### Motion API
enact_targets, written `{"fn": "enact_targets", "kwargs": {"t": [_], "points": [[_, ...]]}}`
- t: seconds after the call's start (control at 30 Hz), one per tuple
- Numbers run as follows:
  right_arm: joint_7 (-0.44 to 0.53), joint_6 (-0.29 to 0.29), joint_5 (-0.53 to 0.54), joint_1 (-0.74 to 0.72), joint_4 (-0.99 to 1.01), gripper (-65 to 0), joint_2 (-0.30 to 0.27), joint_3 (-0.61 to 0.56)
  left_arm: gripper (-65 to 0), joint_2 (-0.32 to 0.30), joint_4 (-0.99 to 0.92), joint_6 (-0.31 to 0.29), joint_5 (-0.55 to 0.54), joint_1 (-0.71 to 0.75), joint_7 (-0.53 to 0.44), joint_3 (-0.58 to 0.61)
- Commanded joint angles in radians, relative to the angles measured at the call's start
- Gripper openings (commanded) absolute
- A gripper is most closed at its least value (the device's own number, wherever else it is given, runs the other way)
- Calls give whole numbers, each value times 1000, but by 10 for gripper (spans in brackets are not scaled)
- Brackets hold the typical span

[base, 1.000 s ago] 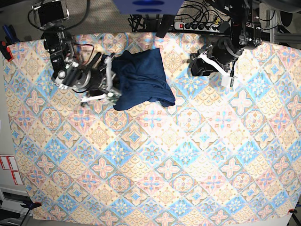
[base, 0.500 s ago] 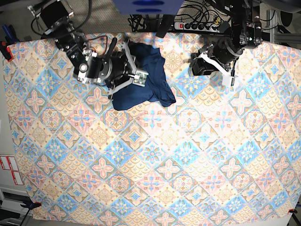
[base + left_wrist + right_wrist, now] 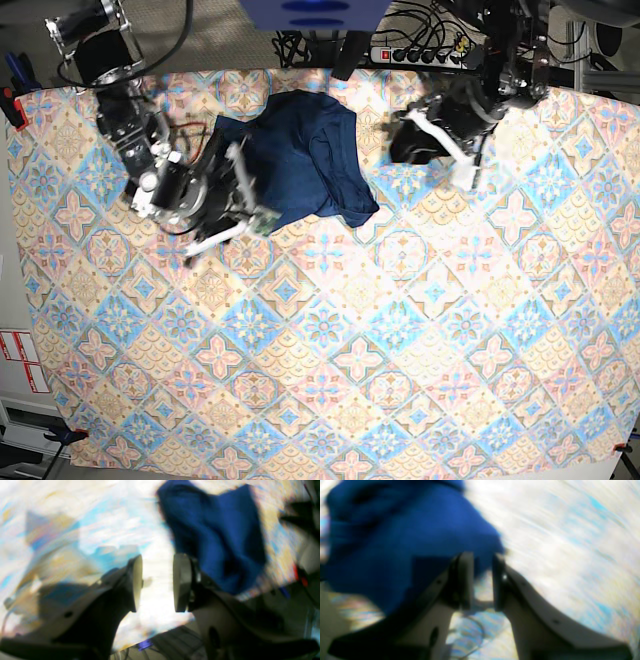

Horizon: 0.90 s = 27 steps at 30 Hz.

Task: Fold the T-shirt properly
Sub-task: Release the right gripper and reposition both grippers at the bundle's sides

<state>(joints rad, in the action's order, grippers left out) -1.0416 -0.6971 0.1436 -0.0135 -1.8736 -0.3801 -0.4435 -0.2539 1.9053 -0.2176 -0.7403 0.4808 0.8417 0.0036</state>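
The right gripper (image 3: 238,205), which half a second ago lay over the T-shirt (image 3: 300,160), has drawn back toward the table's (image 3: 330,360) left edge; its jaws stand slightly apart with nothing between them. The one T-shirt lies bunched near the far edge, so it likely still needs folding. The left gripper (image 3: 415,140) hovers just right of it, jaws parted, empty. One garment, two grippers.

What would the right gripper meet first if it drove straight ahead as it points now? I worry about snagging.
Probably the T-shirt: the right gripper points at its near edge, jaws slightly apart. Blur leaves the gap unclear.
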Motion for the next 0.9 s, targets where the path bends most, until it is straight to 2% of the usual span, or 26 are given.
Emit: {"fn": "enact_targets", "kwargs": {"t": [0.0,0.2,0.3,0.63,0.77,0.87], "points": [[37,-1,11,-12,-7,-522,-1,13,-450,-17,44,-12,-17,-17,-12,28],[57,-1,-46,-12,58,-522,3,16,-450,-48,49,-12,-17,-96,-12,160],[59,-1,-78,-13,72,-523,36,21,-450,-40,44,-12,-14,-143,-12,194],[59,-1,-112,-16,72,-523,42,22,-450,61,-155,-9,186,-273,-9,332],[59,-1,-112,-16,72,-523,42,35,-450,48,-192,-6,244,-256,-6,376],[59,-1,-112,-12,72,-523,42,73,-450,-14,-183,-6,245,-199,-6,373]]}}
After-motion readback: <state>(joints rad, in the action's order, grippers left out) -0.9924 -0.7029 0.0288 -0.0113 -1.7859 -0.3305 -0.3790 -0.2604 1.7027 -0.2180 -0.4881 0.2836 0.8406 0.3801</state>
